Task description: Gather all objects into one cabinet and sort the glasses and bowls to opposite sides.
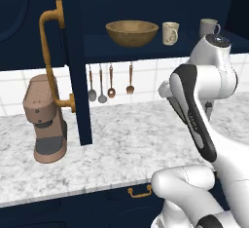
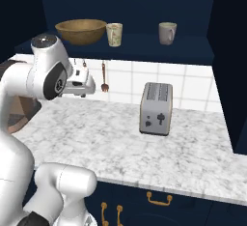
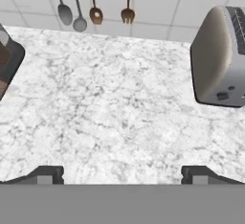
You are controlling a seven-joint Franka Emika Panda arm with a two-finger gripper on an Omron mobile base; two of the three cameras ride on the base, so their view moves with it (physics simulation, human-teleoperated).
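Note:
The wide navy wall cabinet (image 1: 146, 47) stands open, and its door (image 1: 75, 51) with the curved brass handle (image 1: 48, 51) is swung out to the left. On its shelf, from left to right, sit the wooden bowl (image 1: 132, 32) (image 2: 81, 31), the cream patterned mug (image 1: 170, 33) (image 2: 114, 34) and the grey-white mug (image 1: 209, 27) (image 2: 167, 33). The glossy red cup is out of view. My gripper (image 3: 122, 175) is open with nothing between its fingertips (image 3: 45, 174). It hovers over the marble counter (image 3: 110, 103), below the shelf.
A brown coffee machine (image 1: 46, 117) stands on the counter left of the door. A silver toaster (image 2: 157, 108) (image 3: 217, 60) stands to the right. Several utensils (image 1: 111, 83) hang on the tiled wall. A drawer with a brass handle (image 1: 140, 191) sits under the counter edge.

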